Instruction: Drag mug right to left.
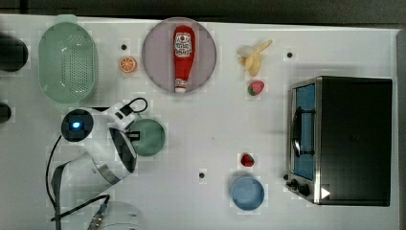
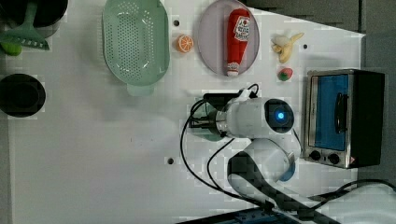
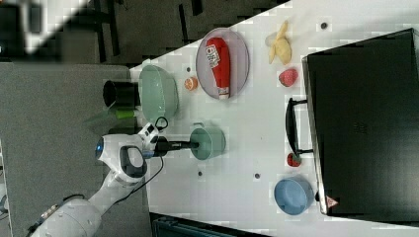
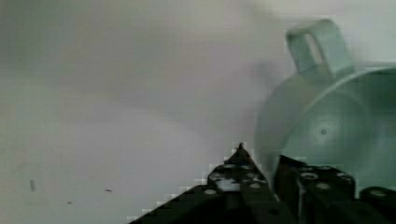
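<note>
One teal-green mug [image 1: 149, 137] on white table [image 1: 210, 129], rim wall clamped between gripper [image 4: 275, 170] fingers, one finger inside, one outside.

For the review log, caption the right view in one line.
Panda gripper clamps the green mug's rim on the white table, below the colander and ketchup plate.

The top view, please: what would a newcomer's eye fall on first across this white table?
Probably the white robot arm at the top view's lower left, its jaws clamped on the rim of the dark teal-green round mug. Next comes the red ketchup bottle lying on the grey round plate at top centre. The black and silver toaster oven stands large at the top view's right edge.
</note>
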You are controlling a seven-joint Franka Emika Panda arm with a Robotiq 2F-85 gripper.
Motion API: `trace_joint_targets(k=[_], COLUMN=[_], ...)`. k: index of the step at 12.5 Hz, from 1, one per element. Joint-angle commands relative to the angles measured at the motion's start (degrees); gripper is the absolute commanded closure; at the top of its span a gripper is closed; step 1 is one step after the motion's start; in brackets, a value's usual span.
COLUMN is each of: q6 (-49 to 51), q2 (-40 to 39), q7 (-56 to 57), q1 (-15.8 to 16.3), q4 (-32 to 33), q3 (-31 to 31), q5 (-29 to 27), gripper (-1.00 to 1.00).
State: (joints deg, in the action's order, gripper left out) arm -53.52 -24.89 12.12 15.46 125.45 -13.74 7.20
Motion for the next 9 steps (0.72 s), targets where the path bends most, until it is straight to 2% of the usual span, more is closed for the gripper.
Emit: trace_joint_targets(k=[1, 9], q6=[0.05, 0.66], q2=[-1.9, -5.6], q7=[-7.67, -12.26], q1=[4.22, 10.11], q4=[-4.19, -10.8], q3=[-0.22, -0.29], q5=[-0.05, -0.08], gripper=[0.65, 0.65])
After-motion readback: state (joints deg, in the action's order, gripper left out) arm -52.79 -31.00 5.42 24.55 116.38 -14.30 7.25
